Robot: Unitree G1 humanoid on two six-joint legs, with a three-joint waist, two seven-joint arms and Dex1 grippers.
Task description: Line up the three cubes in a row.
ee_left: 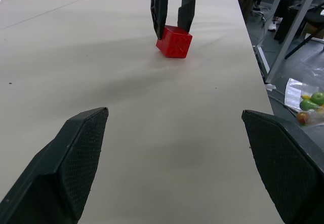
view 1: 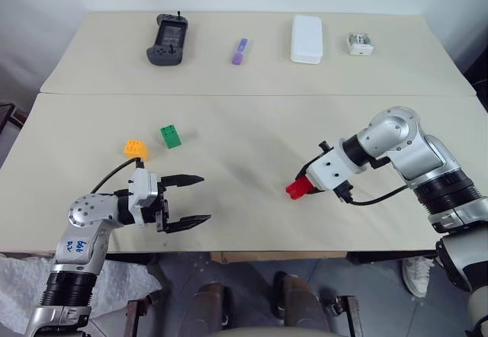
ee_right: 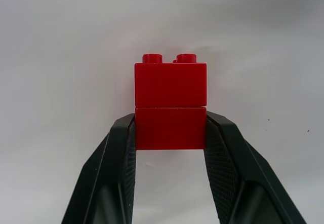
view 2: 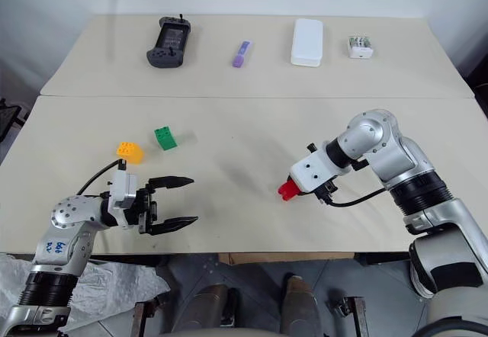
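On the table (view 1: 252,135), the green cube (view 1: 171,136) was the thing to measure from. The left gripper (view 1: 192,198) hung on the near side of the green cube, not far off, with its two black fingers spread wide and nothing between them. It pointed flat across the table toward the robot's right.

The right gripper (view 1: 300,187) was well apart from the green cube, far over on the robot's right and a bit nearer to the robot. It pointed down and toward the green cube's side. Its fingers (ee_right: 119,168) were pressed on the two sides of the red cube (ee_right: 170,105), so it had hold of that cube. The red cube sat low at the table, and I could not tell if it was lifted.

The orange-yellow cube (view 1: 136,149) lay just beside the green cube, on the robot's left and a little nearer.

So the row probably had to grow by the green cube, and the red cube would need to go across to the robot's left to get there.
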